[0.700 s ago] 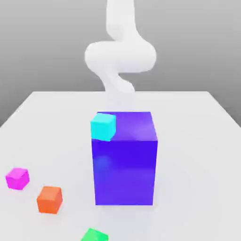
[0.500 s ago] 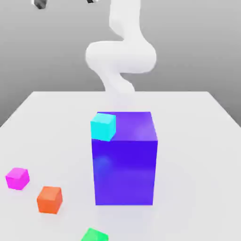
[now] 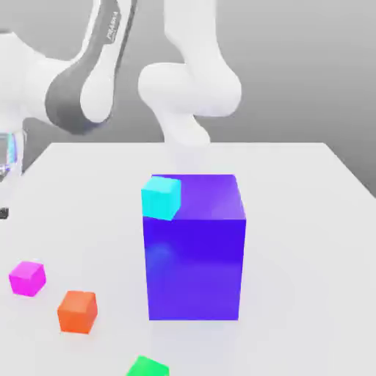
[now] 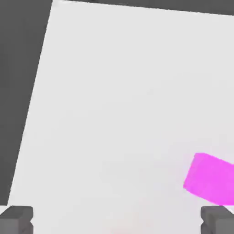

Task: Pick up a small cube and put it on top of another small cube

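Table (image 3: pixel 294 191): one big blue block (image 3: pixel 194 257); four small cubes. One cyan cube (image 3: pixel 161 197) against the block's upper corner; one magenta cube (image 3: pixel 27 278), one orange cube (image 3: pixel 77 311), one green cube (image 3: pixel 147 366) near the block's base, toward the exterior view's left. One gripper (image 4: pixel 117 220), jaws spread wide, empty, near the magenta cube.

The table (image 3: pixel 308 191) is a smooth, matt white surface, plain all over. The big blue block (image 3: pixel 194 253) looks like glossy plastic, with soft pale sheen on its front face. The magenta cube (image 3: pixel 27 278), at about eight o'clock from the block, is smooth and evenly coloured, as are the orange cube (image 3: pixel 77 311), the cyan cube (image 3: pixel 161 197) and the green cube (image 3: pixel 147 366). The arm (image 3: pixel 191 88) has smooth white shells with a satin shine and grey joint covers.
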